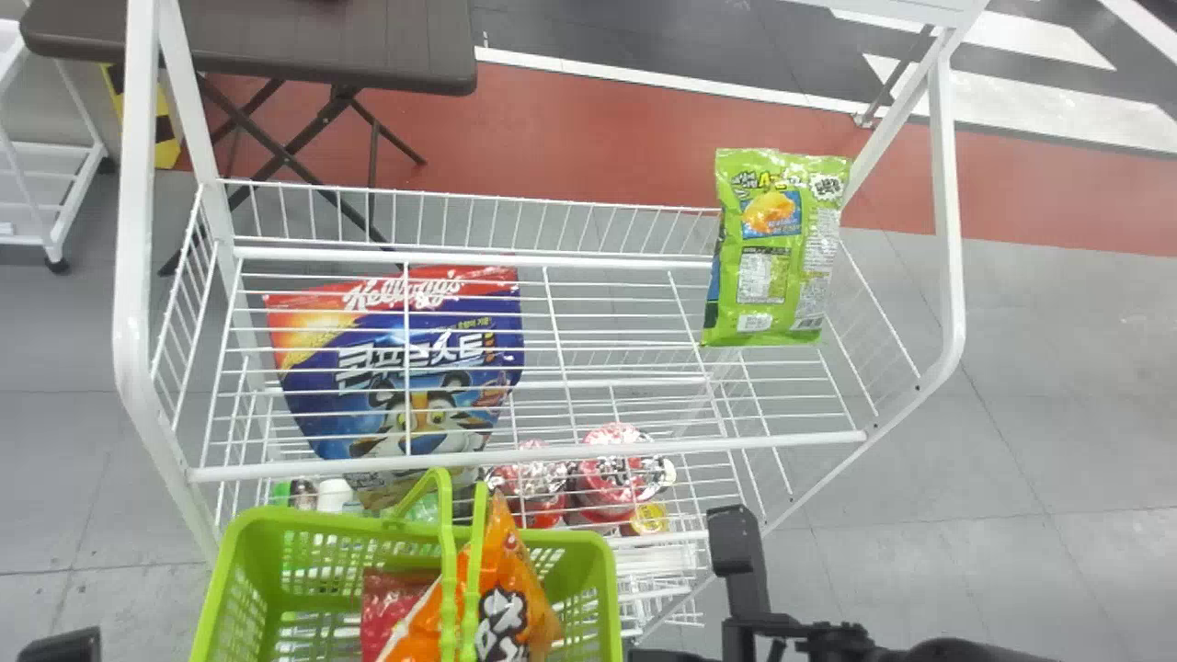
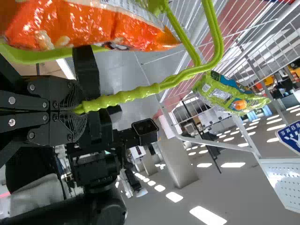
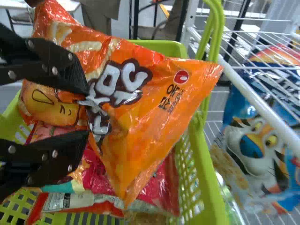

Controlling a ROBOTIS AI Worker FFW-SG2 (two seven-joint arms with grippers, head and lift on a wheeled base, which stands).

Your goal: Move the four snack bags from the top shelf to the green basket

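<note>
Jaws on your left gripper are closed around the handle of the green basket, which hangs in front of the wire rack. Your right gripper is over the basket, low in the head view; its jaws stand apart, with the orange snack bag at their tips, and you can see a gap between the two fingers.

The orange bag sits tilted in the basket, rising above the rim beside the handle. Beneath it you have red packaging; you cannot tell whether that is one bag or several.

The green snack bag is on the top shelf, at your right end and toward the back, well apart from both grippers.

Under the top shelf's wires, on your left, a blue cereal bag with a tiger on it stands on a lower level. Just to its right you have red-topped containers. Behind the rack, on your left, is a dark folding table.
</note>
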